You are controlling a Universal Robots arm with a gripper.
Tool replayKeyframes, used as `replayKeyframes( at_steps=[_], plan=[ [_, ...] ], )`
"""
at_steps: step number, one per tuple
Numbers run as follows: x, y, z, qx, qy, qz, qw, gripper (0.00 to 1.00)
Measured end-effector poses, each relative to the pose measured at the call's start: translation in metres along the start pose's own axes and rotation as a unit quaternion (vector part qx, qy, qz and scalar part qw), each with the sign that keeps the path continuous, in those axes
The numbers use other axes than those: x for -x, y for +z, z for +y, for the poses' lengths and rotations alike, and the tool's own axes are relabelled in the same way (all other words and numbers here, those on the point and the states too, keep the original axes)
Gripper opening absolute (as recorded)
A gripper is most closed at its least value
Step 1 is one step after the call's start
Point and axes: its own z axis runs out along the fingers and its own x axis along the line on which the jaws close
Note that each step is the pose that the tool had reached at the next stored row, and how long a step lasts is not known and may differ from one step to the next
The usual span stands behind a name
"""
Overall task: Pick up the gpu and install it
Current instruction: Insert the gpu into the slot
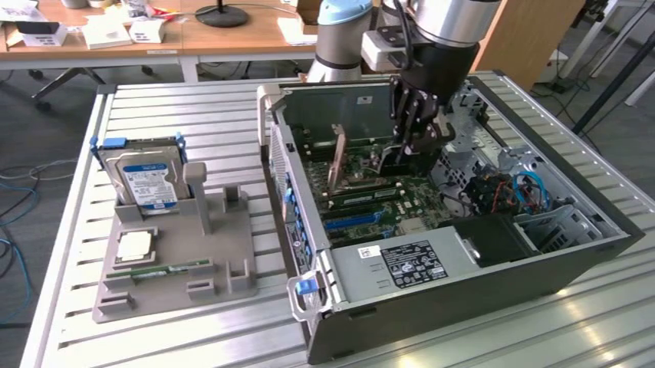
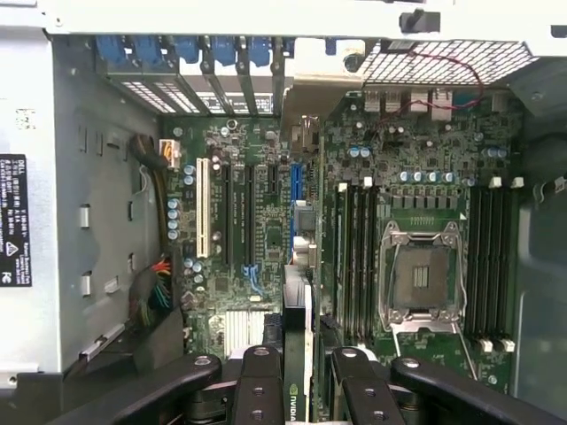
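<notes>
The gpu (image 2: 303, 257) is a thin dark card seen edge-on, running from between my fingers toward the rear slot openings of the case. My gripper (image 2: 306, 376) is shut on it, a black finger (image 2: 260, 381) on either side. In the exterior view the gripper (image 1: 415, 142) reaches down into the open computer case (image 1: 492, 299), holding the gpu (image 1: 360, 170) upright just above the green motherboard (image 1: 394, 203). The card hangs over the blue expansion slot (image 2: 295, 181); whether its edge touches the slot cannot be told.
A grey fixture tray (image 1: 225, 253) on the slatted table at the exterior view's left holds a hard drive (image 1: 149, 176), a CPU (image 1: 135, 245) and a RAM stick (image 1: 159, 270). Inside the case are the power supply (image 1: 409, 264), the CPU socket (image 2: 421, 279) and cables.
</notes>
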Motion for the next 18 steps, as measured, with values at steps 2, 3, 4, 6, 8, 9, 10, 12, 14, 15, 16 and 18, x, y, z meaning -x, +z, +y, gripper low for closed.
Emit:
replayKeyframes(
  at_steps=[2, 3, 4, 6, 8, 9, 10, 12, 14, 15, 16, 18],
  plan=[
    [0.0, 0.0036, 0.0, -0.0002, 0.0, 0.0, 1.0, 0.26],
    [0.0, 0.0055, 0.0, -0.0002, 0.0, 0.0, 1.0, 0.26],
    [0.0, 0.0073, 0.0, -0.0003, 0.0, 0.0, 1.0, 0.26],
    [0.0, 0.011, 0.0, -0.0005, 0.0, -0.0001, 1.0, 0.26],
    [0.0, 0.0146, 0.0, -0.0006, 0.0, -0.0001, 1.0, 0.26],
    [0.0, 0.0163, 0.0, -0.0006, 0.0, 0.0, 1.0, 0.26],
    [0.0, 0.0176, 0.0, -0.0005, 0.0, 0.0, 1.0, 0.26],
    [0.0, 0.0182, 0.0, -0.0005, 0.0, 0.0001, 1.0, 0.26],
    [0.0, 0.0182, 0.0, -0.0005, 0.0, 0.0001, 1.0, 0.26],
    [0.0, 0.0182, 0.0, -0.0005, 0.0, 0.0, 1.0, 0.26],
    [0.0, 0.0183, 0.0, -0.0006, 0.0, 0.0, 1.0, 0.26],
    [0.0, 0.0193, 0.0, -0.0007, 0.0, -0.0003, 1.0, 0.26]
  ],
)
